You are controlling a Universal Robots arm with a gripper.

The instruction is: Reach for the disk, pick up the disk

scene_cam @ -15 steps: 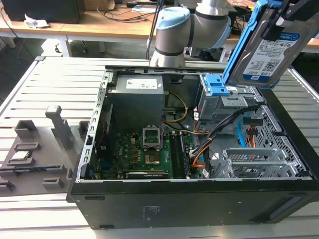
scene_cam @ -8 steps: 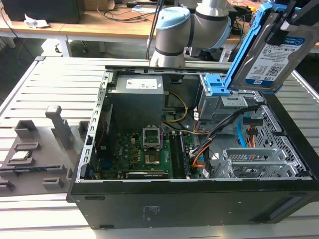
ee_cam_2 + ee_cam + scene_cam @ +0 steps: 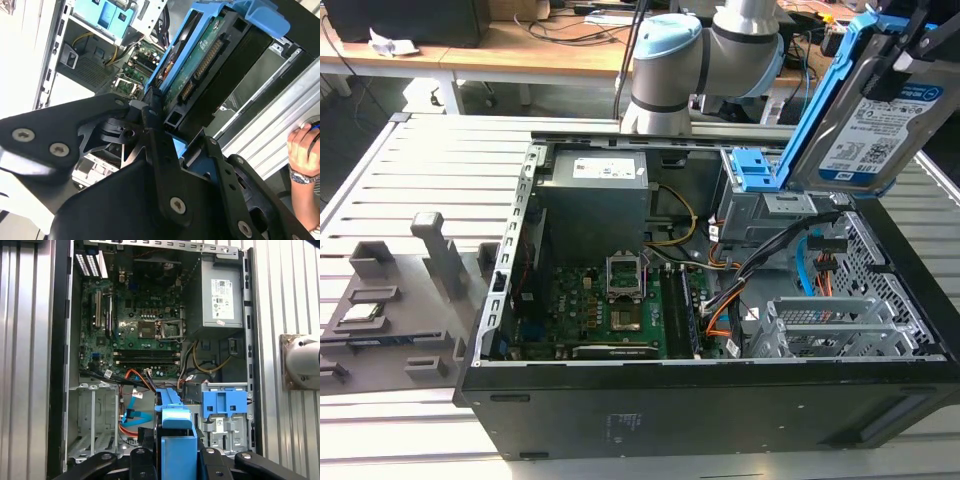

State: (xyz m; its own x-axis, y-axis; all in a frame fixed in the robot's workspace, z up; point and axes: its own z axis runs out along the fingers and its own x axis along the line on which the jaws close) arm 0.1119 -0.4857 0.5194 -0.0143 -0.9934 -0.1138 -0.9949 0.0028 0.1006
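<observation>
**A:** Nearest the wrist, what has the end effector point(image 3: 172, 142) got?

**B:** In the second wrist view its black fingers point(image 3: 160, 150) are drawn in tight against the blue frame of the disk point(image 3: 200, 60), connector edge and green board facing out. It is closed on the drive, as far as I can judge. In the exterior view the disk point(image 3: 865, 125) hangs tilted, clear above the drive cage at the exterior view's right, touching nothing below.

**A:** How would you carry this step well?

**B:** I'd say keep the squeeze across the drive's thickness, with one finger on the label face, and hold the drive level enough that it cannot swing into the orange and blue cables point(image 3: 820, 265) just under it.

**A:** And the case itself?

**B:** The open computer case point(image 3: 650, 405) lies on the slatted bench point(image 3: 440, 170). It holds a blue latch bracket point(image 3: 224, 402) on the drive bay, an empty metal cage point(image 3: 94, 420), then the motherboard point(image 3: 137, 335) with its open processor socket point(image 3: 150, 330), and farthest off the grey power supply point(image 3: 222, 295).

**A:** Anything outside it?

**B:** A person's hand point(image 3: 302, 150) rests beyond the bench edge, well apart from the drive.
</observation>
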